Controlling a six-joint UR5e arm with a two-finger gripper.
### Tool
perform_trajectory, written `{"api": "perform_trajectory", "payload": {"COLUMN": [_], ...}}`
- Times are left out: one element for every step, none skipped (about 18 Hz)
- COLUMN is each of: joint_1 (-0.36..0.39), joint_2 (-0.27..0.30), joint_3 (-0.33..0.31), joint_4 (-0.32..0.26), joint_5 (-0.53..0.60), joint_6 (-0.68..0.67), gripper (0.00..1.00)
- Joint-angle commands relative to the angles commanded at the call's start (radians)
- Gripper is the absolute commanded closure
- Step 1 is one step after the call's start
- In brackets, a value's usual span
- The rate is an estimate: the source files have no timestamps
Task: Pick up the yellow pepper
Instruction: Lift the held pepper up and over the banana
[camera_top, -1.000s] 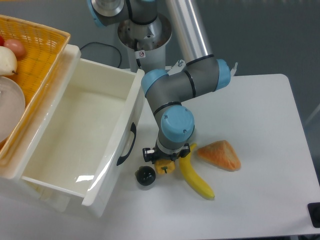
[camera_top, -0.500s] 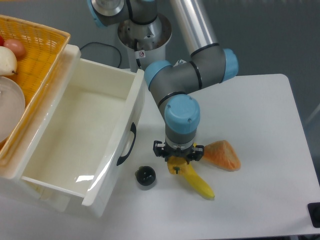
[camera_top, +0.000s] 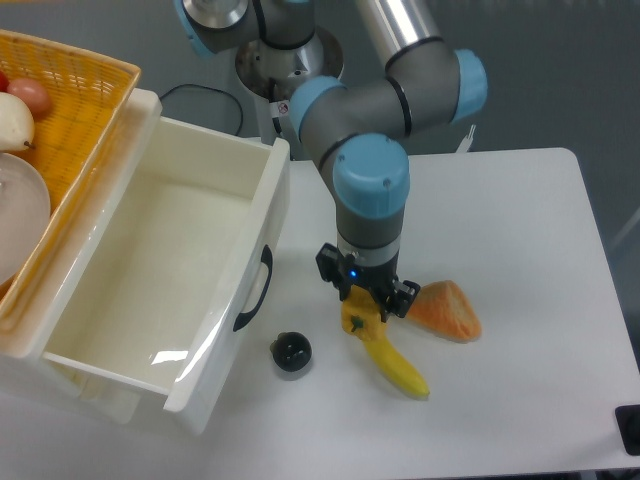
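Observation:
The yellow pepper (camera_top: 359, 316) is a small blocky yellow piece with a tiny dark stem. It hangs between the fingers of my gripper (camera_top: 363, 310), which is shut on it, high above the upper end of the banana (camera_top: 394, 361). The arm's blue wrist stands right over it and hides the top of the pepper.
A long curved banana lies under the gripper, and an orange-pink wedge (camera_top: 445, 310) sits close to its right. A small black round object (camera_top: 291, 352) lies to the left. An open white drawer (camera_top: 150, 280) fills the left side, with a yellow basket (camera_top: 70, 110) behind it.
My gripper has carried the yellow pepper rightward from beside the black object to over the banana's top, and the wrist has risen and turned.

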Motion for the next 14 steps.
{"api": "perform_trajectory", "payload": {"joint_1": [-0.003, -0.005, -0.009, -0.011, -0.017, -0.021, -0.022, -0.020, -0.018, -0.017, -0.017, -0.015, -0.015, -0.014], "joint_2": [0.006, 0.014, 0.020, 0.025, 0.025, 0.023, 0.025, 0.028, 0.028, 0.031, 0.037, 0.038, 0.038, 0.040], "joint_3": [-0.005, -0.014, -0.014, -0.014, -0.017, -0.015, -0.017, -0.026, -0.028, -0.026, -0.029, -0.029, -0.031, -0.031], "joint_4": [-0.006, -0.008, -0.015, -0.029, -0.037, -0.040, -0.045, -0.061, -0.071, -0.075, -0.075, -0.077, -0.075, -0.077], "joint_5": [-0.002, 0.003, 0.009, 0.011, 0.011, 0.012, 0.024, 0.038, 0.054, 0.069, 0.078, 0.078, 0.078, 0.078], "joint_6": [0.061, 0.120, 0.147, 0.164, 0.165, 0.165, 0.168, 0.183, 0.207, 0.235, 0.250, 0.252, 0.252, 0.252], "gripper": [0.67, 0.67, 0.67, 0.67, 0.67, 0.67, 0.67, 0.67, 0.67, 0.67, 0.67, 0.67, 0.67, 0.67]}}
